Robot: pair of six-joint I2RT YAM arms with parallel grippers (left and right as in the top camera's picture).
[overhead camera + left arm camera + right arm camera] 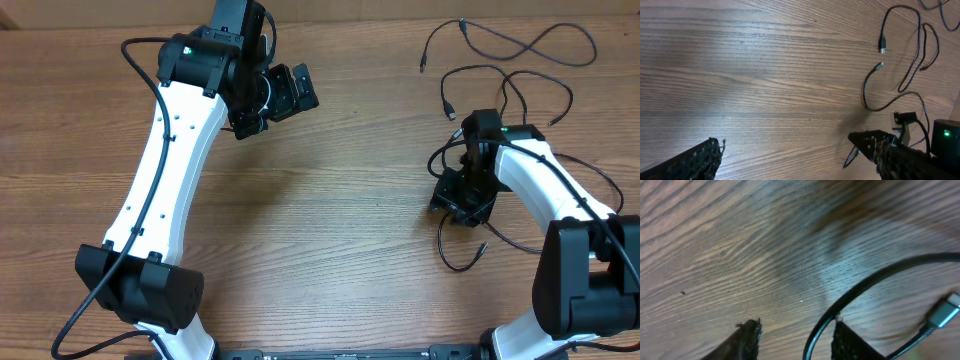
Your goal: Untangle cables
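Several thin black cables lie on the right of the wooden table. One cable [510, 45] lies loose at the far right. A second, looped cable [545, 85] has a plug near my right arm. A third cable [465, 262] curls below my right gripper [460, 205]. My right gripper [796, 329] is low over the table and open, with a black cable [815, 335] running between its fingers against the right one. A silver plug [945, 312] lies beside it. My left gripper [272, 100] is open and empty over bare wood; in its wrist view [785, 142] two plug-tipped cables [910, 75] lie far right.
The table [330, 230] is brown wood grain. Thicker black cables run along both white arms. My right arm's wrist with a green light [945, 135] shows at the lower right of the left wrist view.
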